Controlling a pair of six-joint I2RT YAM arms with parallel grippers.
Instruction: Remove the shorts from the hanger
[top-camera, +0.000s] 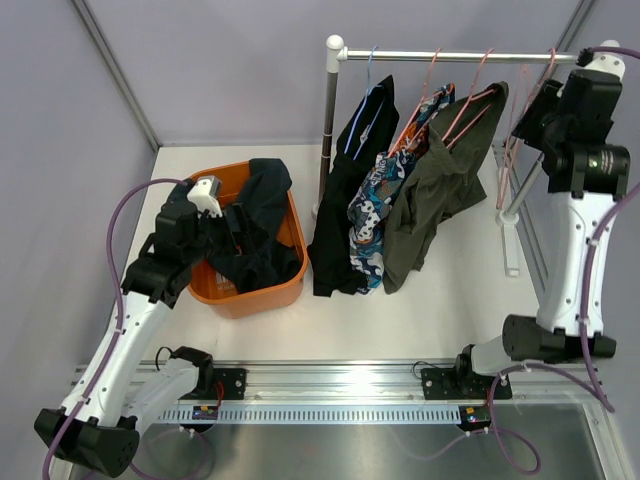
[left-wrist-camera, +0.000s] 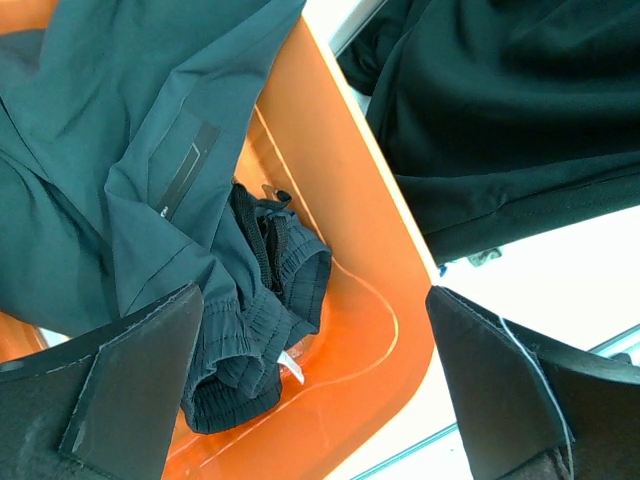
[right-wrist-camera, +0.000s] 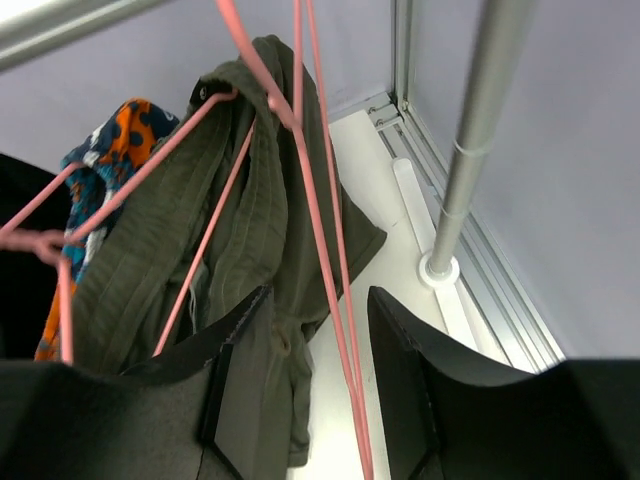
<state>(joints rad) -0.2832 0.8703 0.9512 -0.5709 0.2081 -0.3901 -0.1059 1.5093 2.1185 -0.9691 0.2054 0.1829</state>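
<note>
The olive shorts (top-camera: 440, 190) cover much of the patterned shorts (top-camera: 372, 225). The navy shorts (left-wrist-camera: 90, 150) run off the left wrist view's top and left edges

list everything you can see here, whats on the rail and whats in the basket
rail: one, silver, back of the table
pink hangers: several, on the rail
black shorts: one, on a light-blue hanger, hanging leftmost
patterned shorts: one, blue-white-orange, hanging in the middle
olive shorts: one, green, hanging rightmost
navy shorts: one, dark, in the basket
basket: one, orange, left on the table
table: one, white
left pincer: open, above the basket
right pincer: open, pink hanger wire between its fingers
</note>
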